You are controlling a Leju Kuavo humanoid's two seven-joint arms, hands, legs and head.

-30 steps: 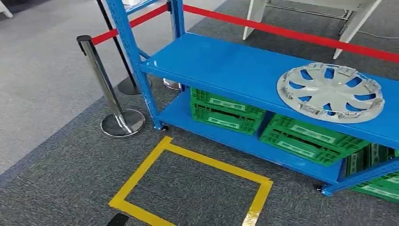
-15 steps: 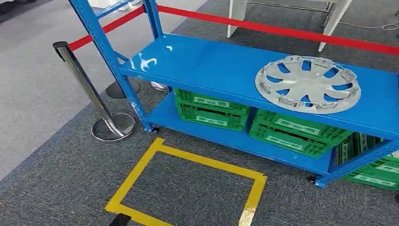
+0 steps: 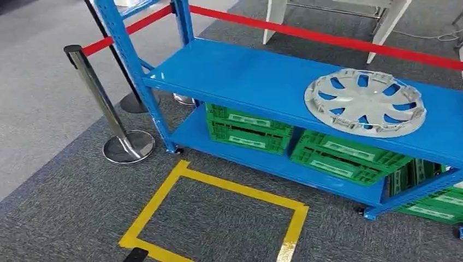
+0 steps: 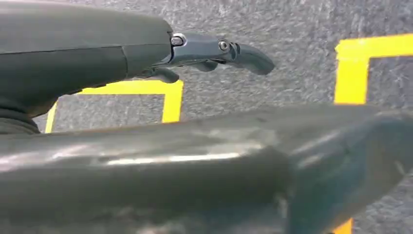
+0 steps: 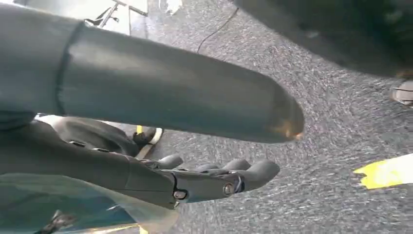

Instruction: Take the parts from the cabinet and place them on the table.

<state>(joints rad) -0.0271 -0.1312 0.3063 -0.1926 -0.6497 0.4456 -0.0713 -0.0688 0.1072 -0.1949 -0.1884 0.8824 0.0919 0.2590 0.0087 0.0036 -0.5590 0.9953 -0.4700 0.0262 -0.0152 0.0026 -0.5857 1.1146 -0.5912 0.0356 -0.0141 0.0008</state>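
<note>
A silver hubcap [image 3: 364,102] lies flat on the middle shelf of the blue cabinet [image 3: 240,71], toward its right end. My left hand [image 4: 146,53] hangs over the grey carpet, fingers [image 4: 243,53] stretched out with nothing in them. My right hand [image 5: 97,161] also hangs above the carpet, its thumb [image 5: 195,97] and fingers [image 5: 229,178] apart and holding nothing. Both hands are well away from the hubcap.
Green crates [image 3: 248,128] [image 3: 344,155] fill the bottom shelf. A yellow tape square [image 3: 218,185] marks the carpet in front of the cabinet. A chrome stanchion [image 3: 104,103] with a red belt [image 3: 327,35] stands at the left. White table legs [image 3: 382,22] are behind.
The whole picture has shifted, so the camera has moved: the cabinet and hubcap slid left, then slightly back right. Nothing on the shelf has moved.
</note>
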